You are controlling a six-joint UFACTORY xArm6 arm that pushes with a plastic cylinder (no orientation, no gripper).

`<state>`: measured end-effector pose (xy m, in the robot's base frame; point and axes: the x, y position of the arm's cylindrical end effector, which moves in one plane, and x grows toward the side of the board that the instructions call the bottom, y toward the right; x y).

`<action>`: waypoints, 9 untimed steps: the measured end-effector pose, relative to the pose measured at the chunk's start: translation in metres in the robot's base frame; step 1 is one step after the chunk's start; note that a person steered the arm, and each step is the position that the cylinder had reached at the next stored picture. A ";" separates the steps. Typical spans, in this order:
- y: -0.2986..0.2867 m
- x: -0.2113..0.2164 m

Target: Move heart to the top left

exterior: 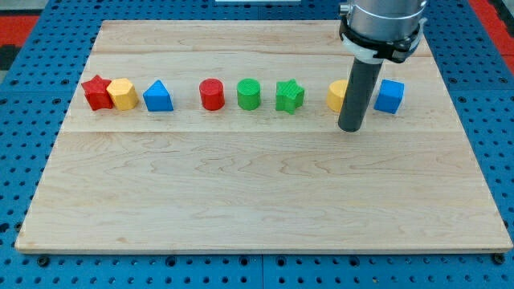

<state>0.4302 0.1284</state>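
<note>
Wooden board [265, 193] | my tip [351, 128] bare, holding nothing, just below half-hidden yellow block [337, 95], maybe the heart

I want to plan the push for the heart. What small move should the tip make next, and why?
Probably slide my tip a little toward the view's right and top, to get behind the yellow block. It looks like the heart, but the rod partly hides it. It lies between the green star and the blue cube.
</note>
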 end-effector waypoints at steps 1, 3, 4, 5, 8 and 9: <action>0.013 -0.019; -0.007 -0.085; -0.030 -0.114; -0.074 -0.103; -0.144 -0.106; -0.097 -0.103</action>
<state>0.3268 0.0314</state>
